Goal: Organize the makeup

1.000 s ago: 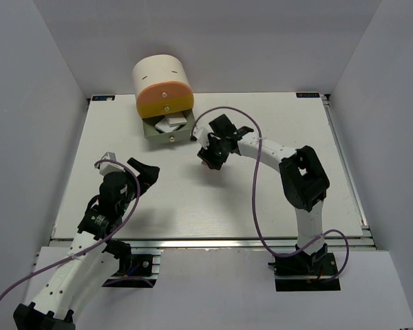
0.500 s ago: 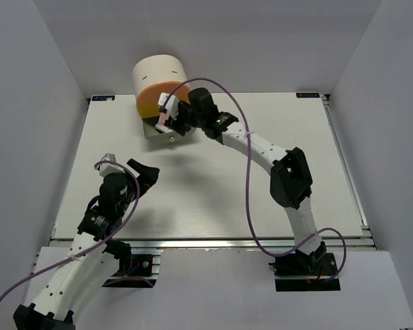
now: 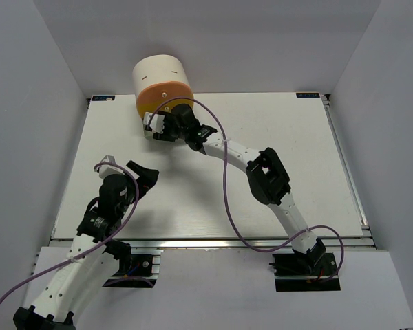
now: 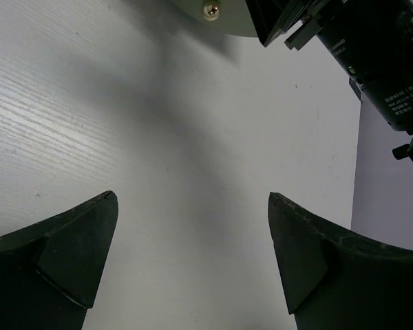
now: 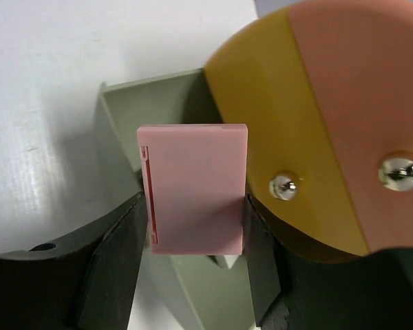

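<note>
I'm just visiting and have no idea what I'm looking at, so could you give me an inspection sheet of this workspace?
Surface: white table, faintly grained.
Job's things: pink square compact held over the open grey-green drawer; a white piece lies in it.
Clutter: nothing seen.
Grippers: right gripper shut on the compact; left gripper open, empty, above the table.
Cables: a purple cable loops along each arm.
Surroundings: cream cylinder organizer at the far edge; white walls.
</note>
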You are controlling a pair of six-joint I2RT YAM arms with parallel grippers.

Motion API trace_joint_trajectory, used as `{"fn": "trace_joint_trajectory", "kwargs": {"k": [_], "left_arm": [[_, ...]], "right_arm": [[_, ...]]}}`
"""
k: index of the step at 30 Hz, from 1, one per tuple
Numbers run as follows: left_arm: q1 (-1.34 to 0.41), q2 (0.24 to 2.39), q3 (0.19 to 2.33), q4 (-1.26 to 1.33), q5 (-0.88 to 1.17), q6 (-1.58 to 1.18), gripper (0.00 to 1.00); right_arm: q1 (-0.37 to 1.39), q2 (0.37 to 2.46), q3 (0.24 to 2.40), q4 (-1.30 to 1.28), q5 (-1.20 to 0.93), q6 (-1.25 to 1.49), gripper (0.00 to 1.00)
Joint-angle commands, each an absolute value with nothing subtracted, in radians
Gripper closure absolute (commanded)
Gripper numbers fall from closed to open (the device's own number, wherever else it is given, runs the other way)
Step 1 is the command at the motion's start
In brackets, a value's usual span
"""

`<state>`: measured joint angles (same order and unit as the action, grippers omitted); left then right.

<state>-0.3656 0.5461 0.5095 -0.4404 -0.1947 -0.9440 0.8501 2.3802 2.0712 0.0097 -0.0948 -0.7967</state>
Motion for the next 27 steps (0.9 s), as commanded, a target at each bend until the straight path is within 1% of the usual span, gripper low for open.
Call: {"fn": "trace_joint_trajectory", "kwargs": {"k": [1, 8, 10, 11, 12, 14, 15, 18, 21, 27], "left_arm": [[-0.362, 0.538, 0.499, -0.445, -0.196, -0.95, 0.02], [-0.362, 0.529, 0.495, -0.453, -0.196, -0.95, 0.02], [-0.362, 0.531, 0.499, -0.457, -0.199, -0.948, 0.02], [-0.362, 0.532, 0.5, -0.459, -0.201, -0.95, 0.02], [-0.361, 0.532, 0.503, -0.462, -0.202, -0.948, 0.02], [-0.362, 0.531, 0.505, -0.465, -0.207, -0.946, 0.02], [-0.361, 0.531, 0.505, -0.466, -0.207, -0.948, 0.02], [-0.362, 0.529, 0.503, -0.462, -0.207, -0.95, 0.02], [-0.362, 0.532, 0.503, -0.457, -0.204, -0.95, 0.02], [-0.361, 0.537, 0.525, -0.46, -0.209, -0.94, 0.02]], "right_arm": [[0.845, 2.347, 2.094, 0.142, -0.052, -0.836, 0.98], [0.848, 2.387, 2.098, 0.207, -0.017, -0.868, 0.89], [0.85, 2.413, 2.112, 0.213, -0.003, -0.876, 0.78], [0.85, 2.418, 2.115, 0.219, -0.005, -0.882, 0.75], [0.85, 2.422, 2.118, 0.222, -0.005, -0.882, 0.63], [0.85, 2.424, 2.106, 0.236, 0.023, -0.885, 0.48], [0.848, 2.422, 2.088, 0.25, 0.025, -0.894, 0.36], [0.85, 2.419, 2.072, 0.259, 0.031, -0.908, 0.23], [0.85, 2.416, 2.069, 0.261, 0.034, -0.902, 0.18], [0.85, 2.355, 2.027, 0.256, 0.037, -0.856, 0.15]]}}
